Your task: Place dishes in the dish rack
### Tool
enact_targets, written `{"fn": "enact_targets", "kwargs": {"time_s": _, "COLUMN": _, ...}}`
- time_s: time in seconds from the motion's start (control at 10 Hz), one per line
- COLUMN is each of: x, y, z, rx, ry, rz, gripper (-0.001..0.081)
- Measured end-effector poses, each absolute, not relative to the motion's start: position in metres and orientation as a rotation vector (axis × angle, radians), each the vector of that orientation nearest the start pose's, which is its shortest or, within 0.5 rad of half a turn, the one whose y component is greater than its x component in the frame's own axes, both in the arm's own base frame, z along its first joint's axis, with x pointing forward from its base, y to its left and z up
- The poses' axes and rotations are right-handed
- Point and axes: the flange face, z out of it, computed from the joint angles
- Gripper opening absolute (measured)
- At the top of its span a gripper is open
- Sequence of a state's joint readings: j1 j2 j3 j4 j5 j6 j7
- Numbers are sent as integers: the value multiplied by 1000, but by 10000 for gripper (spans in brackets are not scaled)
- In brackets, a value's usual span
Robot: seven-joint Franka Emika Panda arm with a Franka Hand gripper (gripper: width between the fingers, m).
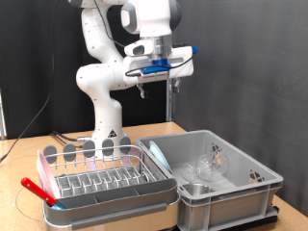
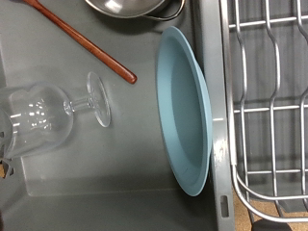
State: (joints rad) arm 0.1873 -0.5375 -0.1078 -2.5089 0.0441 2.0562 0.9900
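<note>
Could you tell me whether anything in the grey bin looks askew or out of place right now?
Yes. The wine glass lies on its side on the bin floor, not upright, and the blue plate stands on edge against the bin wall. The claw hangs high above.

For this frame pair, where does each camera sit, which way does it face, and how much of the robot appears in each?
Exterior view: off the arm, facing the white Franka arm across the table; shows the gripper raised above the deep grey plastic bin, with the silver wire dish rack at the view's left.
Wrist view: on the hand, looking down into the bin; shows a light blue plate leaning on its wall, a clear wine glass lying down, a steel bowl, a red-brown stick; no robot parts.
Shared: bin, plate, rack.
</note>
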Motion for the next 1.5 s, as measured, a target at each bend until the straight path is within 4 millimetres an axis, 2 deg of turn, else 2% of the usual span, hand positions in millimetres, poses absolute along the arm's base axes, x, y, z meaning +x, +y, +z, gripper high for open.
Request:
{"fn": "enact_targets", "kwargs": {"time_s": 0.2, "x": 391, "y": 35, "z": 466, "rx": -2696, "ry": 1333, "rz": -45, "gripper": 808}}
{"fn": "enact_targets", "kwargs": {"time_s": 0.4, "x": 388, "y": 40, "z": 470, "rx": -2637, "ry": 1350, "rz": -153, "gripper": 808}}
{"fn": "enact_targets", "kwargs": {"time_s": 0.7, "x": 382, "y": 35, "z": 461, "rx": -2686, "ry": 1277, "rz": -35, "gripper": 808}}
{"fn": "enact_targets", "kwargs": {"time_s": 1.0, "x": 375, "y": 34, "z": 430, "rx": -2736, "ry": 1287, "rz": 121, "gripper": 808}}
{"fn": "enact_targets", "kwargs": {"time_s": 1.3, "x": 379, "y": 39, "z": 389, "rx": -2774, "ry": 1288, "rz": 92, "gripper": 808}}
{"fn": "enact_targets", "kwargs": {"time_s": 1.5, "x": 382, "y": 44, "z": 371, "rx": -2816, "ry": 1264, "rz": 60, "gripper": 808}}
